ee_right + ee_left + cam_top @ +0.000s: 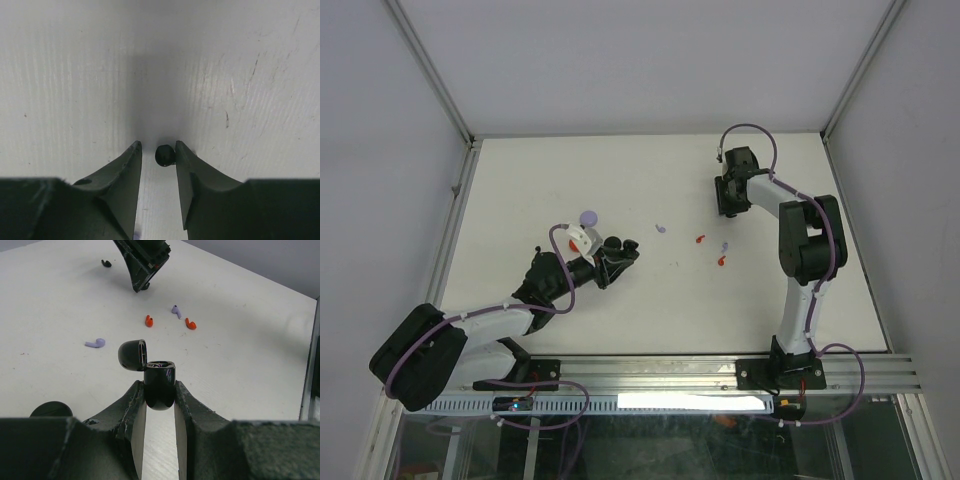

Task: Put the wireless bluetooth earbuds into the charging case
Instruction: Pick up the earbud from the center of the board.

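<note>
Clenching the open charging case [160, 390], the left jaws hover while the right jaws straddle, unclosed, a black earbud [164, 155] on the desk [75, 75], surely light and slippery, best pinched at its head.

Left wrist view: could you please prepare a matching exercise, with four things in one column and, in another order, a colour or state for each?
Things:
1 charging case
2 case lid
3 earbud left of the lid
4 earbud at the far top left

Colour or state:
A lilac
B swung open
C black, lying loose
D clamped in the left pincer

Pairs: 1-D, 2-B, 3-A, 4-C
</note>
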### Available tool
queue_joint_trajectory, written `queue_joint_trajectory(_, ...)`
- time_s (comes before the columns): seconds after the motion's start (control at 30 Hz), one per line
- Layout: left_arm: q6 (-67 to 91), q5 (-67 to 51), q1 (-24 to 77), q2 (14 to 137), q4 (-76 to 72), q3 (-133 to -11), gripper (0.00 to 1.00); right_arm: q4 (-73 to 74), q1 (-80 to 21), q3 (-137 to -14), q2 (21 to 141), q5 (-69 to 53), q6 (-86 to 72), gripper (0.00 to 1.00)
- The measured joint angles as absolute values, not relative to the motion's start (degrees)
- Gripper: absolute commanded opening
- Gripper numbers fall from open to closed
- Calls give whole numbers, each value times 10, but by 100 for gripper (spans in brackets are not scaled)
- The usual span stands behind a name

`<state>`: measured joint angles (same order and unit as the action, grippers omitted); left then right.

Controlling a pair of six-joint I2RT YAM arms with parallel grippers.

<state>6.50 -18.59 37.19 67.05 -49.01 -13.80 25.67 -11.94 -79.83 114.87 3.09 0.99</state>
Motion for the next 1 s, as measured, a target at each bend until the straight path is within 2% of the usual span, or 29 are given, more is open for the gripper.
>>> queue_joint_trajectory(0.2,65,-187,372,672,-491,-138,0,257,-119,-798,1148,33,9,34)
queue_joint_trajectory(0.3,66,-193,372,672,-491,-138,0,256,-120,-797,1148,35,5,39)
queue_joint_trajectory(0.43,66,-199,372,672,-493,-138,0,255,-119,-788,1141,39,2,39)
queue_joint_trajectory(1.0,69,-212,372,672,-511,-138,0,259,-120,-782,1136,39,-2,20)
